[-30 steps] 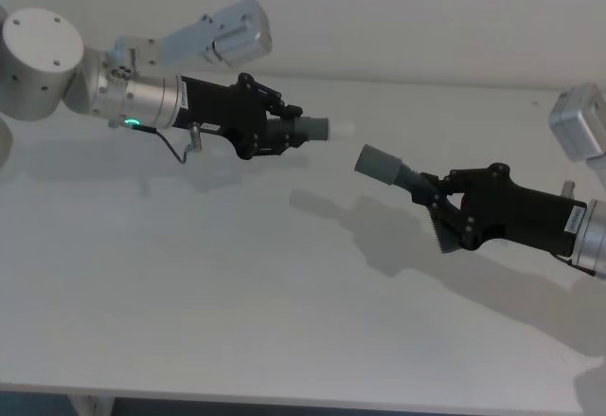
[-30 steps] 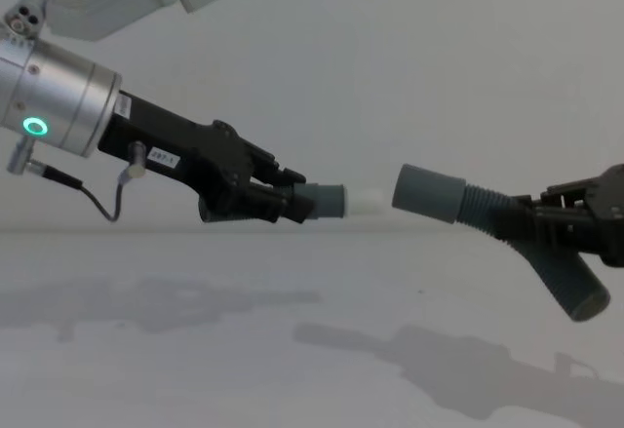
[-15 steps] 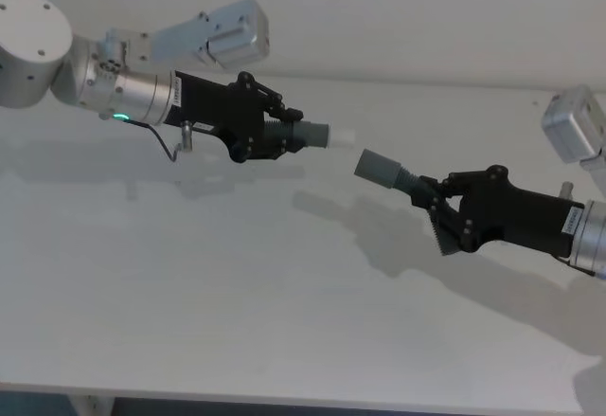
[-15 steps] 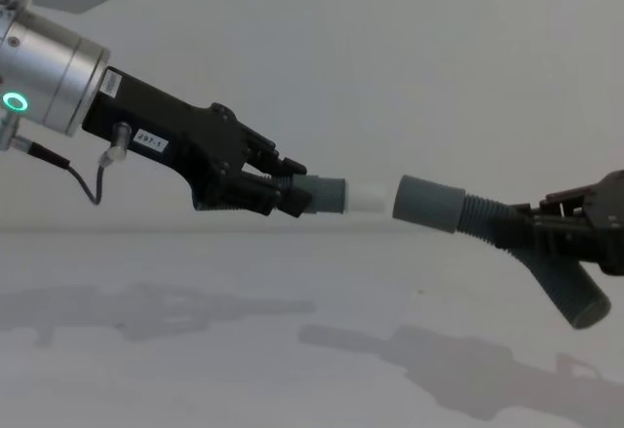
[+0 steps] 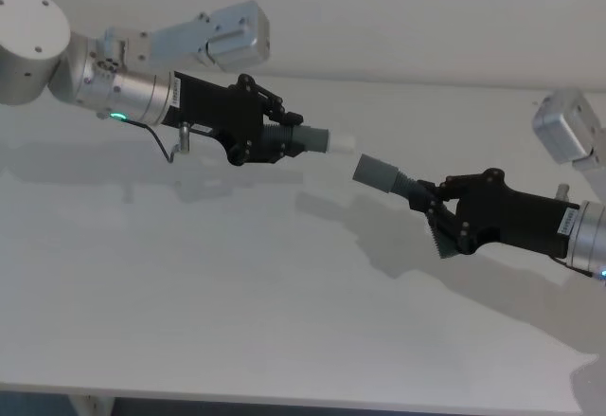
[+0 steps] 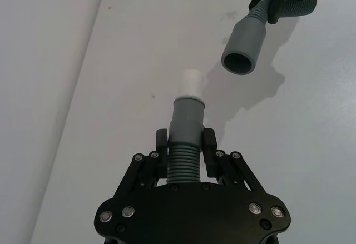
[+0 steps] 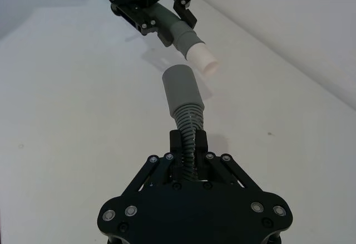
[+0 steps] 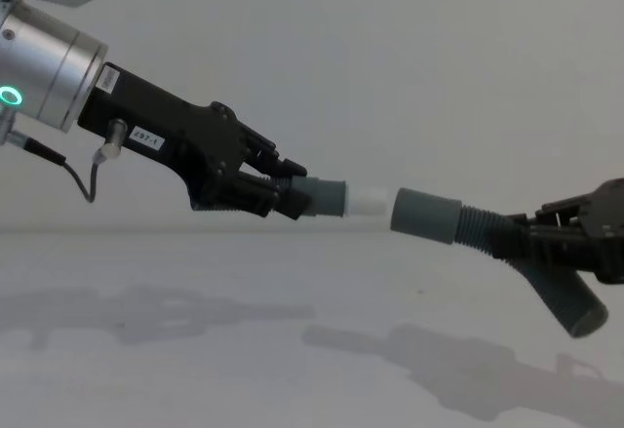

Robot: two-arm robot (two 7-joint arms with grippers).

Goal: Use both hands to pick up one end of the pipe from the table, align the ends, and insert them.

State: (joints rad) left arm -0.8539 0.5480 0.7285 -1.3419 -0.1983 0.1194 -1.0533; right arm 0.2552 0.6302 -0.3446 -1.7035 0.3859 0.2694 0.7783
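- Left pincer [image 5: 268,137], black, on a silver wrist with a green ring light [image 8: 10,96], hangs above the worktop [image 5: 237,302] at the left; its fingers [image 6: 161,144] are pressed onto the ribbed part of the left pipe piece [image 5: 301,138], pinching it.
- Left pipe piece points toward the right; a grey cuff [image 8: 327,197] ends in a short white tip [image 8: 369,201].
- Right pincer [image 5: 437,215], black, reaches in from the right, lower than the left one; its fingers [image 7: 176,144] pinch the ribbed part of the right pipe piece [image 8: 487,235].
- Right pipe piece carries a wider grey cuff [image 5: 377,171] with an open round mouth, seen in the left wrist view [image 6: 243,48]; its other end [image 8: 575,306] bends down behind the pincer in the chest view.
- White tip and wide cuff face each other, close but apart; in the chest view they are nearly in line, in the head view the wide cuff sits slightly lower.
- Both pipe pieces are held clear of the worktop, which shows their shadows [image 5: 379,236].
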